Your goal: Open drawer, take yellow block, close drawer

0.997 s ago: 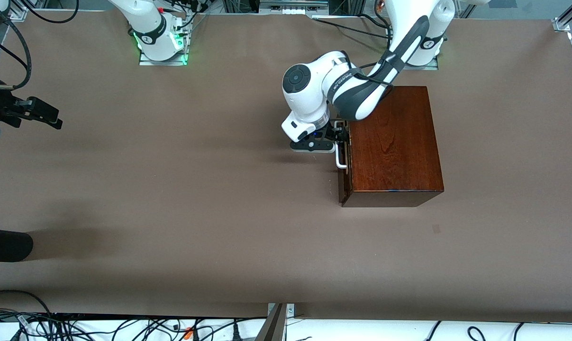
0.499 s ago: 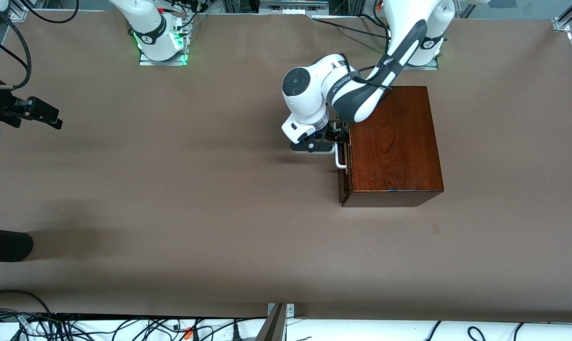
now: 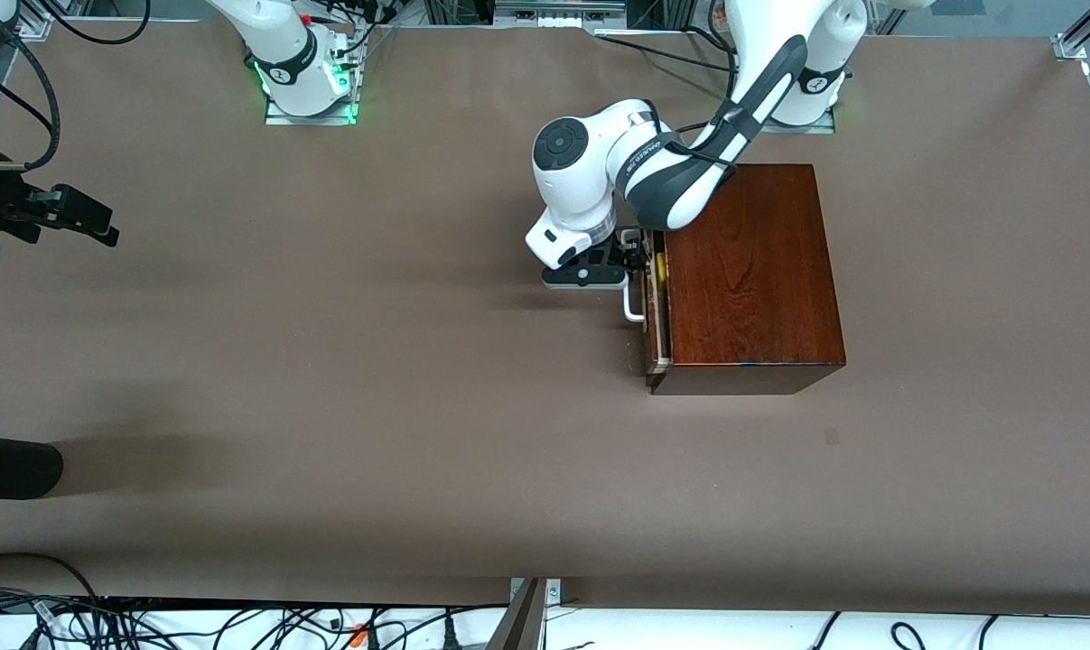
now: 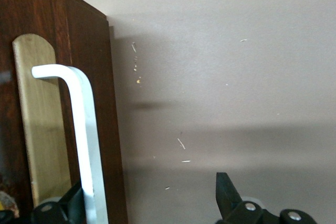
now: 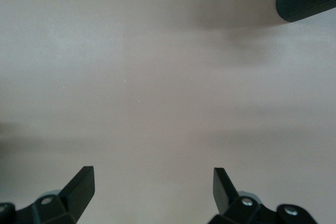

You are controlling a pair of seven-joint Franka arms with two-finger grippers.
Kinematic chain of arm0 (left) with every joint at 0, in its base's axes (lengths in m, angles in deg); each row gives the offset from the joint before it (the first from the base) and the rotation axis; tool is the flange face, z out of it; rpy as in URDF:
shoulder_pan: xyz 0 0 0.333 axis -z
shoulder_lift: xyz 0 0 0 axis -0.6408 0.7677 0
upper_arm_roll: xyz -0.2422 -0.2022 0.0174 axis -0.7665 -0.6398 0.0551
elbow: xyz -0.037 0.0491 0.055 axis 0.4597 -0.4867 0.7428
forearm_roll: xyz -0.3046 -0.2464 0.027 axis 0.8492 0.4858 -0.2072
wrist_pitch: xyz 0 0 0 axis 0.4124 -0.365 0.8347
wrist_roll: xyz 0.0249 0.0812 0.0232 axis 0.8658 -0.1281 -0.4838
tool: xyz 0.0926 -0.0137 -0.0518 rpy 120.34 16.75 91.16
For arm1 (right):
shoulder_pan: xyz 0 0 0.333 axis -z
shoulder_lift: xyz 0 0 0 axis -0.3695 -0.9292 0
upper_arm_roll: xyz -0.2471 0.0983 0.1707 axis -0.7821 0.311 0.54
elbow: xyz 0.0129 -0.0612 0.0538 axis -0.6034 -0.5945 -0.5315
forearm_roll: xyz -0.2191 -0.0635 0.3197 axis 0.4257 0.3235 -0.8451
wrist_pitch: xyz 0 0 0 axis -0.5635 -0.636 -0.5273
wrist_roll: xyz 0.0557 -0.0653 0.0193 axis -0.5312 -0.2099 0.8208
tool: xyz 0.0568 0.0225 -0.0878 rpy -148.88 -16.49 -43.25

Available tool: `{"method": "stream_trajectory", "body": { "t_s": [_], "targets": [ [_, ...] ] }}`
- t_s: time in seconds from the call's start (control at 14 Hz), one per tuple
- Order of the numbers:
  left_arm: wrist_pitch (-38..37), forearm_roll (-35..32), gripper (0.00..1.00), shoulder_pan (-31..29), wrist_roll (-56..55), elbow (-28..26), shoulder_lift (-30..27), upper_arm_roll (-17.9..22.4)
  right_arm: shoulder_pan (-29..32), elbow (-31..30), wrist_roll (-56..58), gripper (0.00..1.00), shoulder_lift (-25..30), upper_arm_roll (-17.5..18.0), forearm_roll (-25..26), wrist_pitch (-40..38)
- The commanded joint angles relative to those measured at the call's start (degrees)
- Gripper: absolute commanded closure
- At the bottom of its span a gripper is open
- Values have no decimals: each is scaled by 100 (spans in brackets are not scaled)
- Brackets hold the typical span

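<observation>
One drawer [image 3: 655, 307], now slid slightly out vs. prior; yellow block [image 3: 661, 268] prob. showing; left gripper [image 3: 633, 259] hooks handle [image 4: 84, 145], fingers spread; right gripper [image 5: 152, 190] idle, released.

One wooden box [image 3: 752, 271], one drawer [image 3: 657, 307] with one white handle [image 3: 633, 302], perhaps one yellow block [image 3: 661, 268], two hands: left [image 3: 633, 257], right [image 5: 152, 192].

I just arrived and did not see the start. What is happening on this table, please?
The left arm is working on the drawer of the wooden box. The left gripper has its open fingers around the white handle, and the drawer is open only a crack. A bit of yellow, probably the yellow block, shows in the gap. The right gripper waits open over bare table at the right arm's end.
</observation>
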Motion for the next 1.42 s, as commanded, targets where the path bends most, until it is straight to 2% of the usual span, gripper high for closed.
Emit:
{"method": "stream_trajectory", "body": {
  "t_s": [0.0,0.36,1.07,1.35],
  "targets": [
    [95,-52,0,233,-139,378,240,13,57,12,-59,0,40,63,-4,-6],
    [95,-61,0,480,-544,897,645,13,57,20,-59,0,40,63,-4,-6],
    [69,-61,0,506,-474,1047,584,4,57,12,-59,0,40,63,-4,3],
    [-325,-52,0,498,-447,1055,470,-83,57,12,-59,0,40,72,-4,3]
  ]
}}
